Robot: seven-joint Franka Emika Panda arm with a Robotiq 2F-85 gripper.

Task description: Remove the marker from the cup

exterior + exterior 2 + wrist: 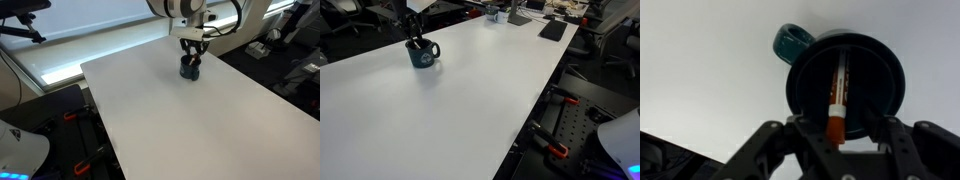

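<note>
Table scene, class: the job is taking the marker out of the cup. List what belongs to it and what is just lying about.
Job: marker; cup; gripper.
Lying about: black flat item and small clutter at the far end of the table.

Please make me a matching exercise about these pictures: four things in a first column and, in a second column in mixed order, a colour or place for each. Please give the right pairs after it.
Column one
1. marker
2. cup
3. cup handle
4. table

Column two
A. white, wide and flat
B. teal, sticks out from the side of the cup
C. dark and round, stands on the table
D. reddish and white, inside the cup

Right pairs: 1-D, 2-C, 3-B, 4-A.
</note>
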